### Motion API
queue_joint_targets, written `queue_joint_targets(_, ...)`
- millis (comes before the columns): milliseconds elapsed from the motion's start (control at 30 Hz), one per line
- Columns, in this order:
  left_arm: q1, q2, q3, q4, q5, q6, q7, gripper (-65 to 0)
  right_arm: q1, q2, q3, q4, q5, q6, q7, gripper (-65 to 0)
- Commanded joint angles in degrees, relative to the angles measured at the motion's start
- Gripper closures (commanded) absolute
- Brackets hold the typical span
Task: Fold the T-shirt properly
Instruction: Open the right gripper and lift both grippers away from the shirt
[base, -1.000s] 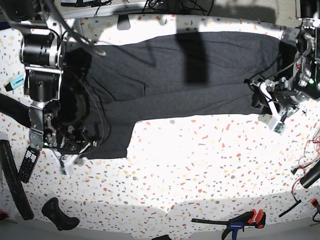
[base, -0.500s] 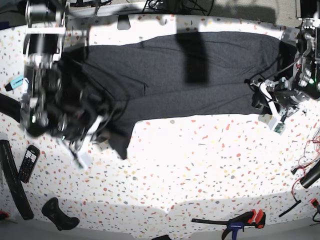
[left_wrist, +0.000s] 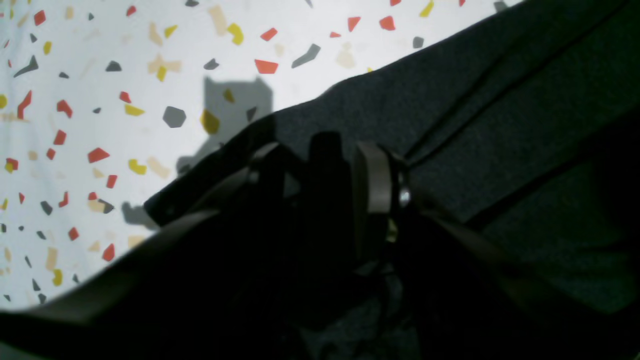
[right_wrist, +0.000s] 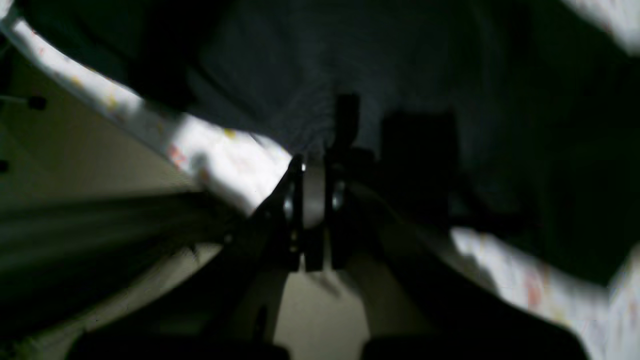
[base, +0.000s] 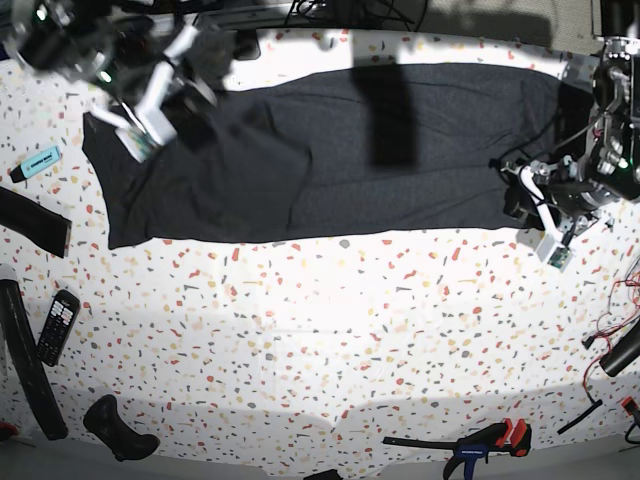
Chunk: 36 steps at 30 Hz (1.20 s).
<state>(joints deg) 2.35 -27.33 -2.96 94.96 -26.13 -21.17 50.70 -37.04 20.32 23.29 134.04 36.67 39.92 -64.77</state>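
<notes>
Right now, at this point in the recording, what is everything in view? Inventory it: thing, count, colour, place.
T-shirt: one, dark charcoal, across the table's far half
Table surface: one, white with coloured flecks, beneath
Marker-like item: one, light blue, left edge
Strip: one, black, left edge
Remote: one, black, lower left
Long object: one, black, left of the remote
Curved object: one, black, near edge
Clamp: one, black, blue and red, near edge
Wires: several, red, right edge
Left tool: one, open, over the T-shirt
Right tool: one, shut on the T-shirt
</notes>
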Motion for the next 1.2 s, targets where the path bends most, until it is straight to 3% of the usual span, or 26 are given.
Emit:
queue_joint_targets(0,-0.8,-0.8,-0.4,0.9,-0.2,0.2,-1.1,-21.5,-1.5,0.6,2.7,1.0,0.7,0.1,1.3,0.0)
queue_joint_targets(167,-0.8,-0.8,-0.4,0.9,-0.2,0.2,-1.1,-21.5,-7.1,3.3,15.0,1.0,1.5,0.1,1.3,0.0)
queue_joint_targets(333,-0.8,-0.9,-0.4,0.9,-0.2,0.2,-1.1,-21.5,-7.8,7.2,21.7,1.0,1.5,0.1,1.3,0.0)
queue_joint_targets(567,-0.9,-2.5,-0.4,4.5,1.9,0.2,0.9,-21.6,-7.7,7.5,22.4,0.3,1.1,0.1,1.3,0.0)
queue_joint_targets(767,0.3,-2.7,-0.4,6.5,2.0,0.2,3.6,-21.6,-7.7,7.5,22.4,0.0,4.3,0.1,1.4,0.0)
queue_joint_targets(867,4.1,-2.7,-0.4,5.7,3.2,0.2,-0.7,-21.6,-7.7,7.5,22.4,0.0,4.3,0.1,1.7,0.0)
queue_joint_targets(933,6.9,-2.7,-0.4,4.2,6.5,0.2,-7.0,-21.6,-7.7,7.4,22.4,0.0,4.3,0.1,2.3,0.0)
queue_joint_targets(1000,8.4,-2.7,-0.4,2.4,10.0,0.2,-8.6,-21.6,-7.7,7.5,22.4,0.0,4.3,0.1,3.1,0.0)
queue_joint_targets(1100,9.2,-2.7,-0.4,1.3,11.7,0.2,-3.5,-21.5,-7.4,7.5,22.4,0.0,4.5,0.1,5.0,0.0)
queue_joint_targets(1167,9.3,-2.7,-0.4,1.5,9.7,0.2,-1.4,-21.5,-7.0,7.4,22.4,0.0,4.5,0.1,7.7,0.0)
